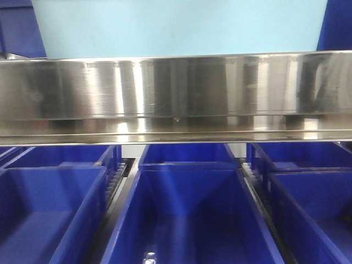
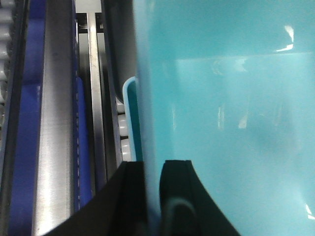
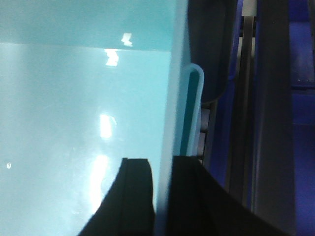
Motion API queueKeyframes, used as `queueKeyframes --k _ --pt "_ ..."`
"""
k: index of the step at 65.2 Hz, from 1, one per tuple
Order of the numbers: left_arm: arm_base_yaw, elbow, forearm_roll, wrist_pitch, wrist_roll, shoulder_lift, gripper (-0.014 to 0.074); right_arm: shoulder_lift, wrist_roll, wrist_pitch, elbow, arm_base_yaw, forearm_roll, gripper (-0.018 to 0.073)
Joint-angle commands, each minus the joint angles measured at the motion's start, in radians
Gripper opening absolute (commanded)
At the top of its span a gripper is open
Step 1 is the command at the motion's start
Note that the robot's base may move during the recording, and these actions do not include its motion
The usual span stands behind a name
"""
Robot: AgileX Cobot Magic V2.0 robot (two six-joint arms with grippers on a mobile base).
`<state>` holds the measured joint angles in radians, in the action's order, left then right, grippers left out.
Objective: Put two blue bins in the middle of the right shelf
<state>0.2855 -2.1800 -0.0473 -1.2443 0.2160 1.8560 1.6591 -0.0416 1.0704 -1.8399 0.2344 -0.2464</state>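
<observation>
A light blue bin (image 1: 179,27) sits at the top of the front view, above a steel shelf rail (image 1: 176,93). In the left wrist view my left gripper (image 2: 151,196) is shut on the bin's left side wall (image 2: 145,98), one finger inside and one outside. In the right wrist view my right gripper (image 3: 162,196) is shut on the bin's right side wall (image 3: 177,98) in the same way. A curved light blue lip (image 2: 129,118) shows just outside each gripped wall, also in the right wrist view (image 3: 194,108). I cannot tell whether it belongs to a second, nested bin.
Below the steel rail, several dark blue bins stand side by side on a lower level: one at the left (image 1: 49,214), one in the middle (image 1: 187,220), one at the right (image 1: 313,209). White rollers (image 2: 123,132) and steel shelf rails (image 2: 56,123) run beside the bin.
</observation>
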Motion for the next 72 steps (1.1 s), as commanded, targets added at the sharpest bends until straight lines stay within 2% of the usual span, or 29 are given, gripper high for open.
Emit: queueKeyframes --k 1,24,28,33,36,37,42,43,44,48,64,72 --pt "-0.007 -0.006 -0.008 0.023 -0.010 0.006 -0.0111 0.006 0.007 0.064 -0.005 -0.006 0.017 -0.0153" --pt "-0.007 -0.006 -0.022 0.023 -0.010 0.039 -0.0104 0.079 0.007 0.094 -0.005 -0.006 0.017 -0.0153" --pt "-0.007 -0.006 -0.022 0.023 -0.010 0.039 -0.0063 0.081 0.007 0.105 -0.005 -0.006 0.017 -0.0106" --pt "-0.007 -0.006 -0.019 0.023 -0.010 0.039 0.0048 0.079 0.007 0.107 -0.005 -0.006 0.017 0.0043" --pt "-0.007 -0.006 -0.014 0.023 -0.011 0.036 0.0137 0.075 0.007 0.107 -0.005 -0.006 0.023 0.0197" --pt "-0.007 -0.006 -0.012 0.023 -0.012 0.036 0.0188 0.072 0.007 0.107 -0.005 -0.006 0.025 0.0272" --pt "-0.007 -0.006 -0.012 0.023 -0.012 0.032 0.0376 0.065 0.007 0.107 -0.015 -0.006 0.035 0.0517" --pt "-0.007 -0.008 -0.012 0.023 -0.012 0.032 0.0436 0.064 0.007 0.107 -0.016 -0.006 0.042 0.0578" --pt "-0.007 -0.008 -0.012 0.023 -0.012 0.030 0.0456 0.061 0.007 0.107 -0.018 -0.006 0.042 0.0580" --pt "-0.007 -0.015 -0.012 0.023 -0.014 0.022 0.0628 0.051 0.007 0.109 -0.025 -0.006 0.049 0.0564" --pt "-0.007 -0.039 -0.012 0.023 -0.055 -0.042 0.0488 -0.016 0.008 0.110 -0.025 -0.006 0.049 0.0558" --pt "-0.007 -0.037 -0.012 0.023 -0.059 -0.068 0.0479 -0.036 0.008 0.129 -0.025 -0.006 0.049 0.0558"
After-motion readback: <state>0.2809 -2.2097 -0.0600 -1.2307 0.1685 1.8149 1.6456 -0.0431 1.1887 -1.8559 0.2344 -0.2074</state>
